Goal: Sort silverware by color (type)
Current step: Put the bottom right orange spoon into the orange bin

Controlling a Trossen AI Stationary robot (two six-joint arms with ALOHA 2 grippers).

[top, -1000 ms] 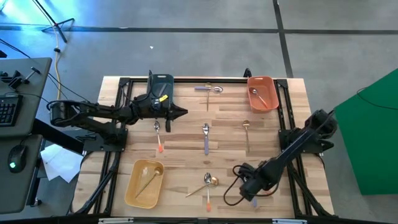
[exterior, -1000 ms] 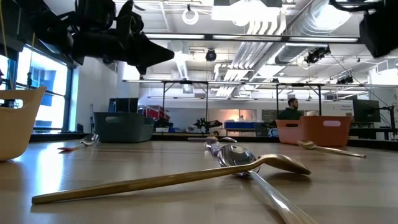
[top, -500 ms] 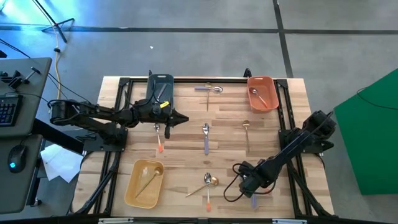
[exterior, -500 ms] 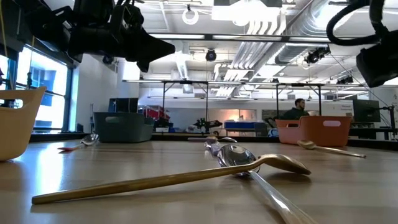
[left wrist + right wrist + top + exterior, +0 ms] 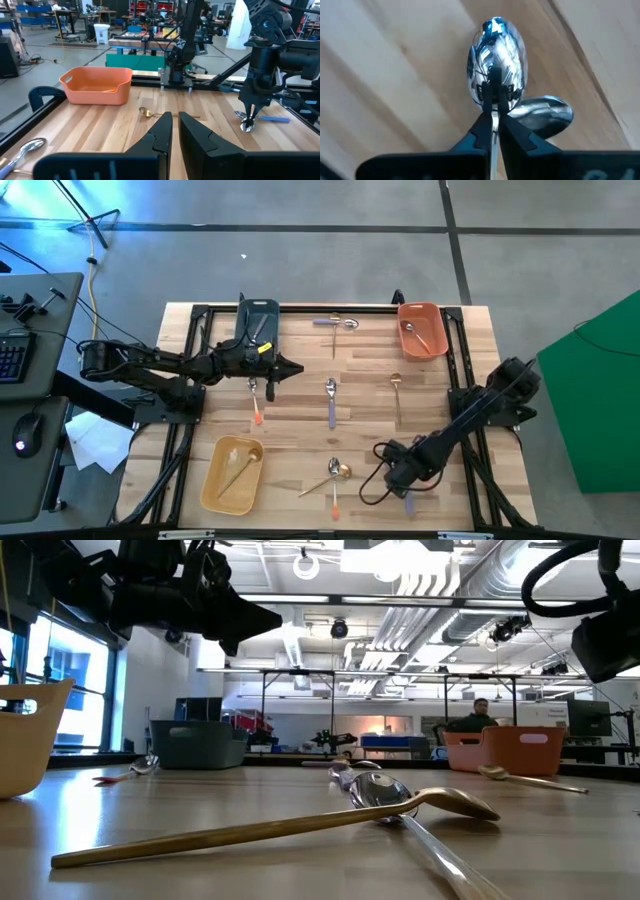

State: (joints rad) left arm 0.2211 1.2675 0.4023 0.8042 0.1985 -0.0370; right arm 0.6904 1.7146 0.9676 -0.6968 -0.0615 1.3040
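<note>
Wooden tabletop (image 5: pixel 300 430) is carrying scattered silverware in the high view. At the lower right of that frame, the right gripper (image 5: pixel 398 480) is hanging low over the boards, and in its wrist view its fingers (image 5: pixel 482 125) are pinching the thin neck of a silver-bowled spoon (image 5: pixel 495 55). The bowl of a second spoon (image 5: pixel 547 116) is lying just beside it.

At centre left, the left gripper (image 5: pixel 290 367) is hovering beside the dark bin (image 5: pixel 258 320), its fingers (image 5: pixel 161 131) sitting narrow with nothing between them, just above an orange-handled spoon (image 5: pixel 254 395).

A purple-handled spoon (image 5: pixel 331 402) is lying mid-table, with a gold spoon (image 5: pixel 396 392) to its right. Another gold spoon (image 5: pixel 325 480) is crossing an orange-handled one (image 5: pixel 335 495) at bottom centre. Up top, another purple-handled piece (image 5: pixel 335 323) is lying near the orange bin (image 5: pixel 436 330), which is holding utensils. A yellow bin (image 5: pixel 215 480) at lower left is holding a gold piece.
</note>
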